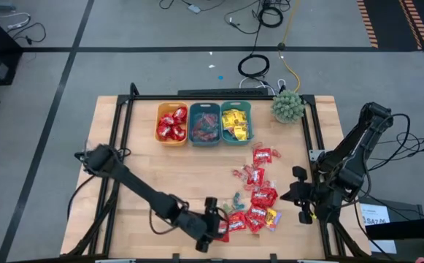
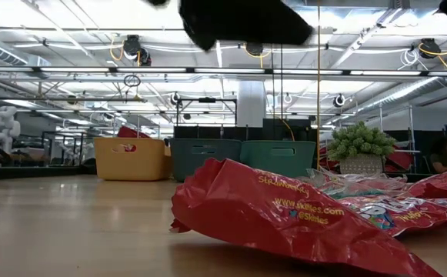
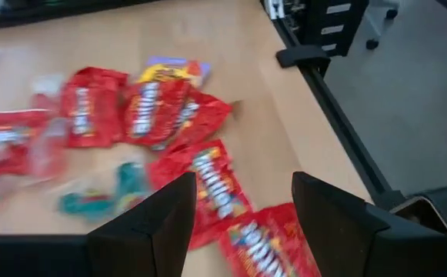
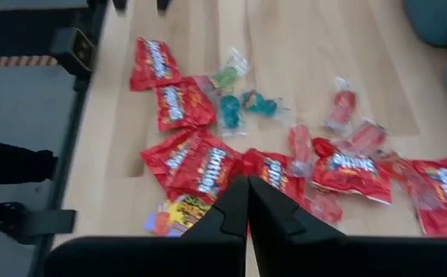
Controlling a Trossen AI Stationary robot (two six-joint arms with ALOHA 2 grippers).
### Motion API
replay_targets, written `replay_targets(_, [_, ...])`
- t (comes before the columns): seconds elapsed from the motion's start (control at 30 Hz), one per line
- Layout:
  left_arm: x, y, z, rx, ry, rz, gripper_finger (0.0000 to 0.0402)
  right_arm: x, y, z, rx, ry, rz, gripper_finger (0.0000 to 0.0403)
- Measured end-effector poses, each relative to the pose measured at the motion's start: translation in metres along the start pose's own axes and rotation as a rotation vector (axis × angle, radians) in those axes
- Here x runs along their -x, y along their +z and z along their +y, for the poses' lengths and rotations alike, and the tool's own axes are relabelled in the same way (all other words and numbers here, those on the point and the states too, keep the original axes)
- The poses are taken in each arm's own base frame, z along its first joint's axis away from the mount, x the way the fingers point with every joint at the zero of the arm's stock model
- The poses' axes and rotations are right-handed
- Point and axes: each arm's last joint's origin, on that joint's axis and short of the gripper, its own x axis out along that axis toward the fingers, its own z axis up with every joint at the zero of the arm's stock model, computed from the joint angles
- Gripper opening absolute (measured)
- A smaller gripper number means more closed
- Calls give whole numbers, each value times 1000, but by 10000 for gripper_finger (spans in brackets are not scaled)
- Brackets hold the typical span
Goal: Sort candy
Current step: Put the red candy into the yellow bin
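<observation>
The candy lies loose on the wooden table [image 1: 139,168] toward its near right. It is mostly shiny red packets [image 1: 259,197], with a yellow and purple packet [image 3: 169,71] and small blue-green wrapped pieces [image 4: 242,104] among them. My left gripper [image 1: 221,223] hangs open at the pile's near left end. In the left wrist view its fingers [image 3: 158,227] stand on either side of a red packet [image 3: 211,185], and part of it shows between them. My right gripper [image 4: 247,208] is shut on nothing by the table's right edge, pointing down at the pile.
One orange bin [image 1: 172,123] and two teal bins [image 1: 204,123] [image 1: 236,123] stand in a row at the far middle, with candy in them. A green spiky plant [image 1: 288,106] stands at the far right. A black frame rail [image 1: 315,139] runs along the right edge.
</observation>
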Motion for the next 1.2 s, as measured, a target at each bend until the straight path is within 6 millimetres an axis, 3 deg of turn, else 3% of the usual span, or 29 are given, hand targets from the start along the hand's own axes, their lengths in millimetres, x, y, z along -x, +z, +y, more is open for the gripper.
replay_targets(0.23, [-53,-56,-13,99,-137,116,226,0,0,1,-3,17,12,1])
replay_targets(0.37, [-70,-80,-20,169,-166,166,222,0,0,1,-3,18,14,1])
replay_targets(0.47, [-73,-87,-26,185,-170,180,192,0,0,1,-3,18,14,1])
replay_targets(0.53, [-73,-88,-26,185,-171,184,149,0,0,1,-1,18,14,1])
replay_targets(0.67, [-65,-79,-25,195,-196,186,44,0,0,1,4,17,15,1])
replay_targets(0.8, [-52,-64,-18,201,-179,186,42,0,0,1,18,17,14,0])
replay_targets(0.93, [-27,-43,0,127,-55,221,42,0,0,1,20,16,11,0])
replay_targets(1.2, [45,17,67,12,200,200,42,0,0,1,23,15,9,0])
